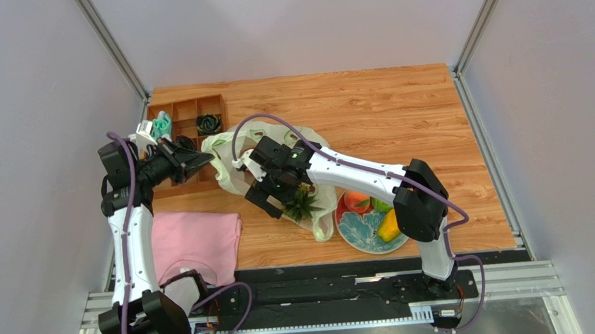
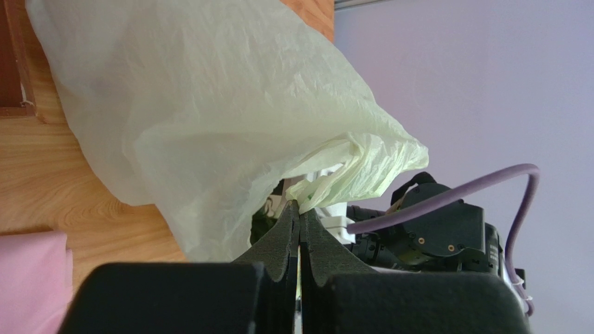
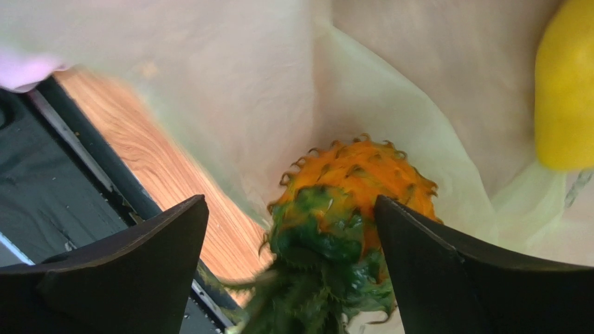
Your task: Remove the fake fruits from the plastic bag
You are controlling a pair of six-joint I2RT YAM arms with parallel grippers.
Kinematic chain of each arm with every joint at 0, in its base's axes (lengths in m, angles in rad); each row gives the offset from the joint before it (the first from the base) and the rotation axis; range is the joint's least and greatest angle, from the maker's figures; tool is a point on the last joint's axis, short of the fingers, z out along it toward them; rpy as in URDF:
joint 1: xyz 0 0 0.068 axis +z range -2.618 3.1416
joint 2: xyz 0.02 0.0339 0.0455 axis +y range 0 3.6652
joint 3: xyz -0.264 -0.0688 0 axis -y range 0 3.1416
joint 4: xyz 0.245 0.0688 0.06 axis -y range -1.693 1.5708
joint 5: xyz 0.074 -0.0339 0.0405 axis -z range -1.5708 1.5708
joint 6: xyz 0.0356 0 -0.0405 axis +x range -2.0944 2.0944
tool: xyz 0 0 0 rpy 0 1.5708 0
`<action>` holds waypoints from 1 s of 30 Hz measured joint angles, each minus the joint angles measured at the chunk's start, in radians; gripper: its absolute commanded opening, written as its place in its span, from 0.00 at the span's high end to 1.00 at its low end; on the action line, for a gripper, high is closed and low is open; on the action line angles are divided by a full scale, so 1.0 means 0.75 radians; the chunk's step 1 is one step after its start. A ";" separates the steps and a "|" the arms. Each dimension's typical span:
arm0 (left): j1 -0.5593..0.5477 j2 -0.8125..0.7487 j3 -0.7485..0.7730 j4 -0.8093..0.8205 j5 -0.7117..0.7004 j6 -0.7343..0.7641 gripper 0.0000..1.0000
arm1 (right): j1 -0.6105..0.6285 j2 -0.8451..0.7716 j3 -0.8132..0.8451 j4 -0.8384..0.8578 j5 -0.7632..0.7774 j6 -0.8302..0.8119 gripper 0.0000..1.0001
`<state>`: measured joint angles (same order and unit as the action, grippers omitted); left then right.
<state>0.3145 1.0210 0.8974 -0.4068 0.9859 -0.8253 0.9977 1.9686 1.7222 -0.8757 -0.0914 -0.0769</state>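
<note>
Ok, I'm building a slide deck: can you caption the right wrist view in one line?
Open right gripper straddles the small pineapple, with the plastic bag behind it.

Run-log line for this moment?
left hand: shut on bag | right hand: open, astride pineapple | plate: holds fruits

Wood table [image 1: 401, 109] w/ plastic bag [image 1: 225, 151], pink cloth [image 1: 194, 239], plate [image 1: 359, 231] (floral), tray [image 1: 183, 112]

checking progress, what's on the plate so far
A peach, a green ball and a mango lie on the plate. The right arm covers the plate's right edge, so anything lying there is hidden.
</note>
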 measured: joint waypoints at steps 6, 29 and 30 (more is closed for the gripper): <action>0.000 -0.006 -0.004 0.001 -0.001 -0.006 1.00 | -0.018 -0.012 -0.041 -0.024 0.066 0.115 0.00; 0.000 -0.020 -0.032 0.035 0.008 -0.021 1.00 | -0.107 -0.390 -0.098 -0.161 -0.406 -0.398 0.00; 0.000 -0.018 -0.032 0.036 0.009 -0.021 1.00 | -0.109 -0.406 -0.115 -0.162 -0.409 -0.413 0.01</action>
<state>0.3145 1.0077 0.8738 -0.3801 0.9924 -0.8410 0.9157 1.6638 1.6356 -0.9974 -0.3981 -0.3862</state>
